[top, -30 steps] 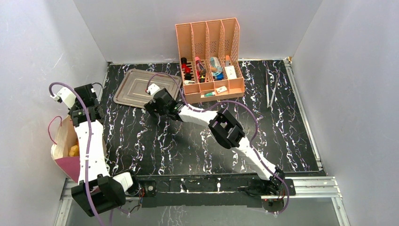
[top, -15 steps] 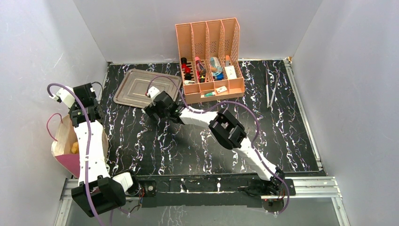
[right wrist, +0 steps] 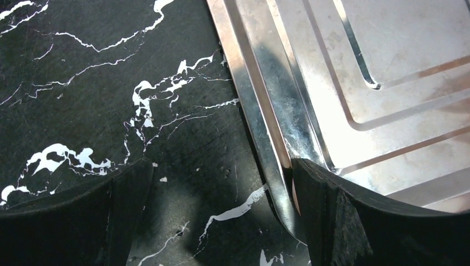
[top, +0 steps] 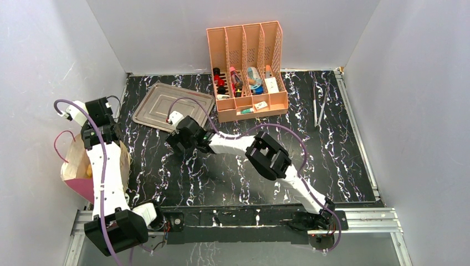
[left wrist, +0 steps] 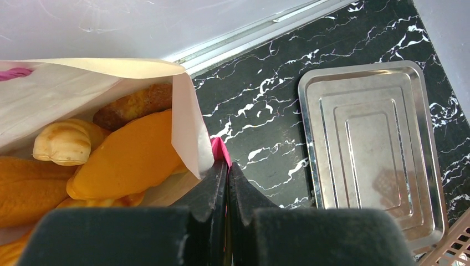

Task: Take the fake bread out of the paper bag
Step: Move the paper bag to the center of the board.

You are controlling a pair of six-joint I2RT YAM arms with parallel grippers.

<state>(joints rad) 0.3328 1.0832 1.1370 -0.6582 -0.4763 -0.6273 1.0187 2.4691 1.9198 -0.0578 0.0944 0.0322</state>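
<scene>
- The paper bag (top: pixel 72 166) stands at the far left edge of the desk (top: pixel 221 172), against the left wall. Its mouth is open upward and a pink cord handle (top: pixel 58 145) loops out toward the wall.
- The fake bread (left wrist: pixel 130 158) lies inside the bag: several golden and brown loaves and rolls packed together, none of them out on the desk.
- The left arm (top: pixel 105 166) reaches over the bag. Its left jaws are pressed fully together on the bag's rim, at the corner nearest the tray, with a sliver of pink showing at their tips.
- A silver metal tray (top: pixel 172 105) lies flat on the desk to the right of the bag, well apart from it.
- The right arm (top: pixel 277 160) stretches across to the tray's near corner. Its right jaws are spread wide and grip nothing. One finger hangs over the tray's rim and the other over bare desk; I cannot tell whether either touches.
- A peach slotted organizer (top: pixel 249 72) stands at the back of the desk, with small bottles and packets in its compartments.
- A pair of metal tweezers (top: pixel 320 105) lies near the right edge.
</scene>
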